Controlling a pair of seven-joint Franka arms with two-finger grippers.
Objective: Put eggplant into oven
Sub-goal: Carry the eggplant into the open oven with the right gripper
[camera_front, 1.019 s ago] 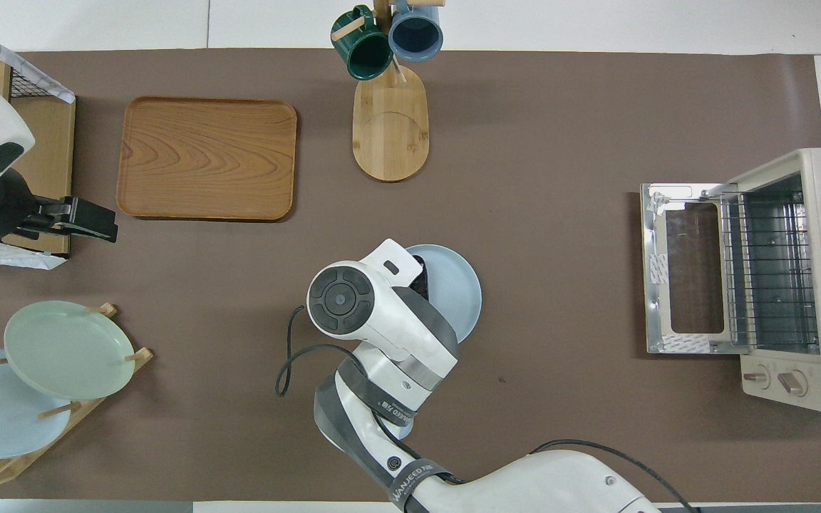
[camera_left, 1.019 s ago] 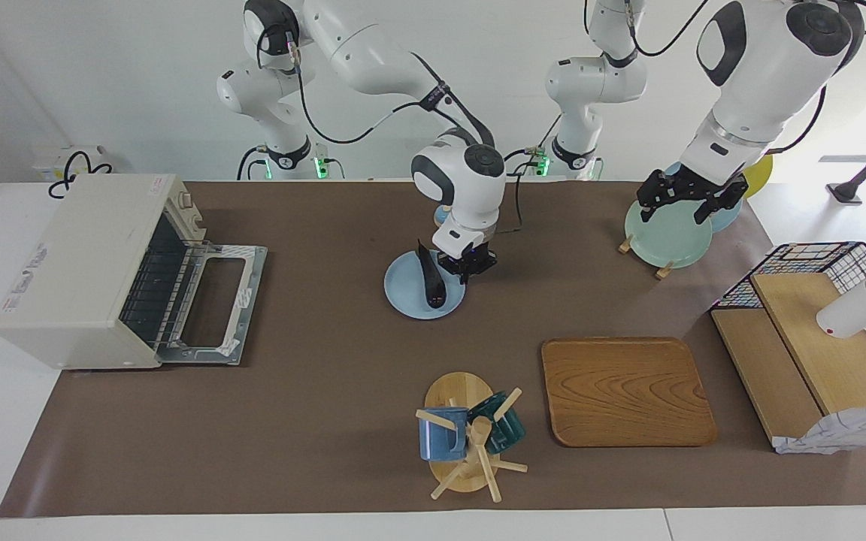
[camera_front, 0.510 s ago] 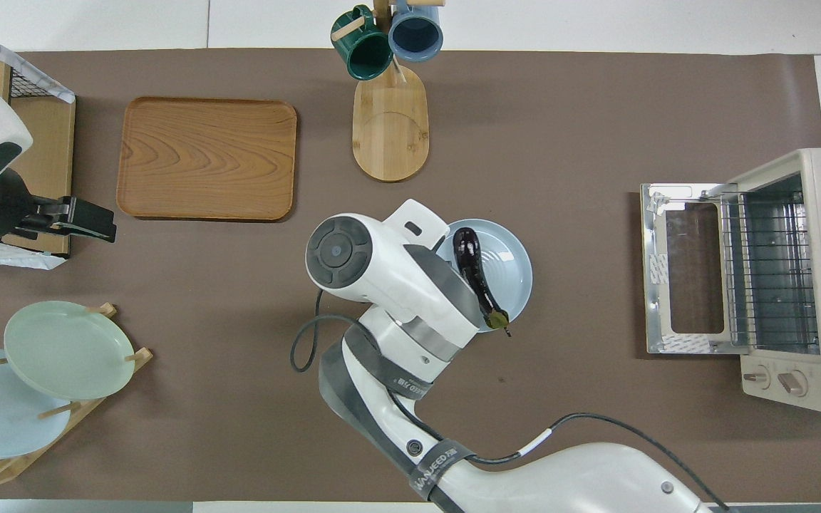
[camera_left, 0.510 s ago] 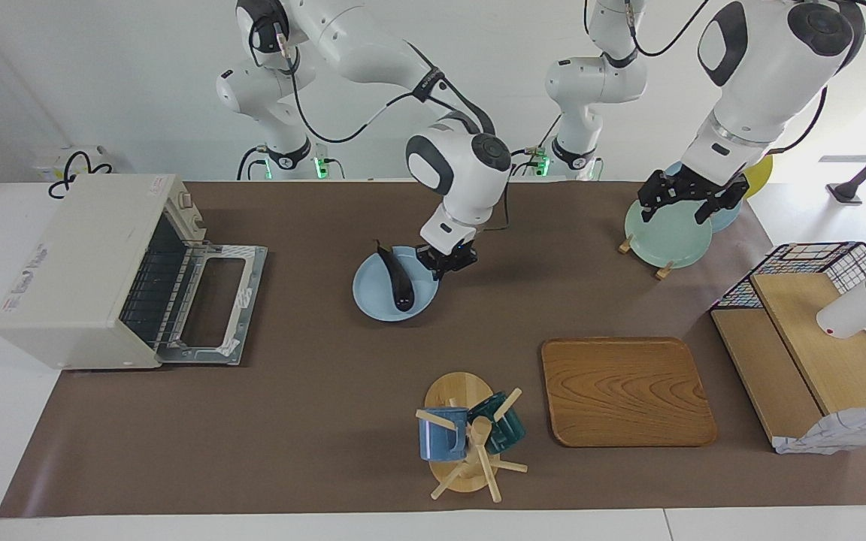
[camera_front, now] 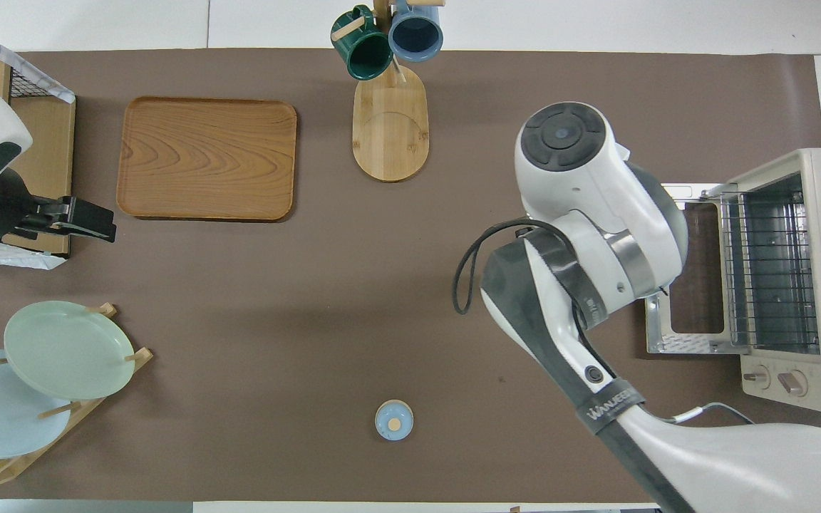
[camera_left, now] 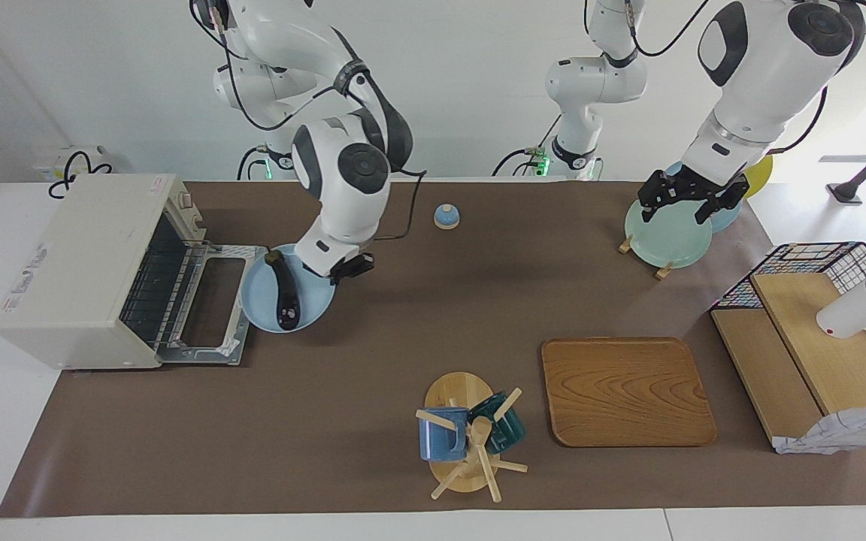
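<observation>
Close in by the robots, a small blue knob-topped lid (camera_left: 446, 216) sits alone on the brown bench (camera_left: 373, 361), off to the side of the right hand (camera_left: 341, 267) toward the left arm's end. That right hand has its fingers clamped together on the rim of a pale blue plate (camera_left: 256, 287), holding it raised just in front of the oven (camera_left: 80, 270), over the edge of the dropped-open door (camera_left: 215, 300). The eggplant (camera_left: 283, 291) lies lengthwise on the plate, right beside the hand, dark and glossy, not in the oven yet. The wire rack (camera_front: 767, 271) inside stands bare. The left hand (camera_left: 690, 198) waits with its fingers spread apart between the mint-green plate (camera_left: 666, 237) on the wooden plate rack and the wire basket, well apart from the other hand. Farther out lie a wooden tray (camera_left: 626, 391) and a mug stand (camera_left: 463, 436) with a blue mug (camera_left: 440, 436) and a green mug (camera_left: 504, 424), and a wire basket (camera_left: 816, 263) with wooden boards at the left arm's end. From overhead the right arm's bulky wrist (camera_front: 589, 206) covers plate, eggplant and hand alike, and part of the oven door; only the facing view shows them. The overhead view gives the oven's dials (camera_front: 774, 377) and the rack's bars plainly.
</observation>
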